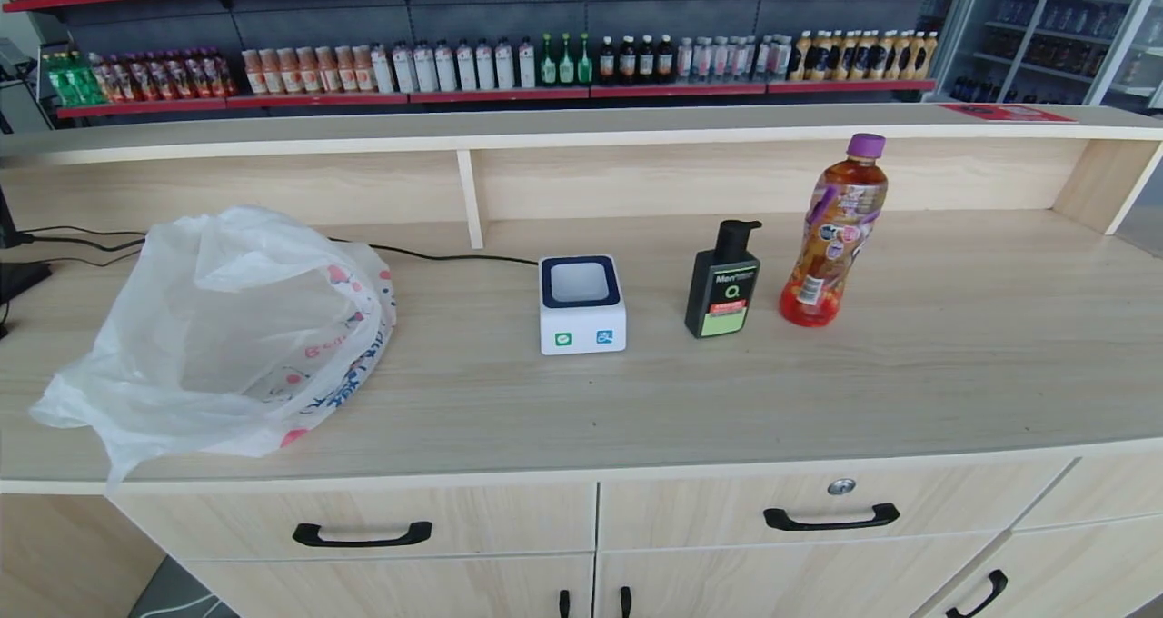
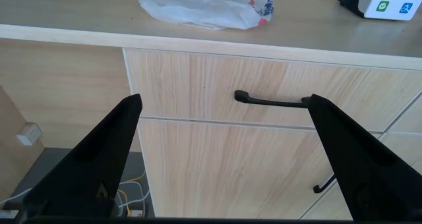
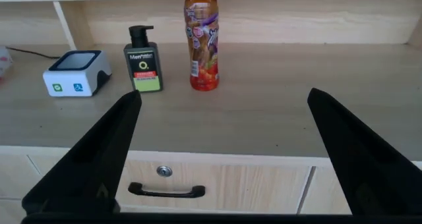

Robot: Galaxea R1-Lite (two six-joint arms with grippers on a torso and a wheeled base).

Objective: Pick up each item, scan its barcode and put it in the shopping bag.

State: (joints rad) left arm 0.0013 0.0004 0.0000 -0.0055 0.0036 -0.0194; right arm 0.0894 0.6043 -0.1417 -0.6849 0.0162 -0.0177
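Pale wood counter (image 1: 636, 400) carries all you need. Take the scanner (image 1: 581, 304) as the dial's centre in the head view. The bag (image 1: 227, 327) slumps at 9 o'clock, well apart from it. The pump bottle (image 1: 724, 282) stands upright at 3 o'clock, near it. The drink (image 1: 834, 236) stands upright at the pump bottle's 2 o'clock, just beside it and not touching. Both items are out on the counter, so neither is bagged yet.

Your left gripper (image 2: 224, 100) is held nearly level, just above the counter's height, before the bag's end of the counter, jaws spread wide with nothing between them. Your right gripper (image 3: 224, 93) faces the 2 bottles from the counter's front, also spread wide and empty.

The drink looks full, so expect it to be the heavier of the 2. Its body is round with a glossy label, which is likely slippery. Take it around the middle of the body, below the shoulder, not at the purple cap. The pump bottle looks stiff and flat-sided. Close on its 2 broad faces low on the body and leave the pump head alone, since it may press or turn.

The bag is thin, soft film. It will probably fold under any push, so lower items into its mouth instead of nudging them in.
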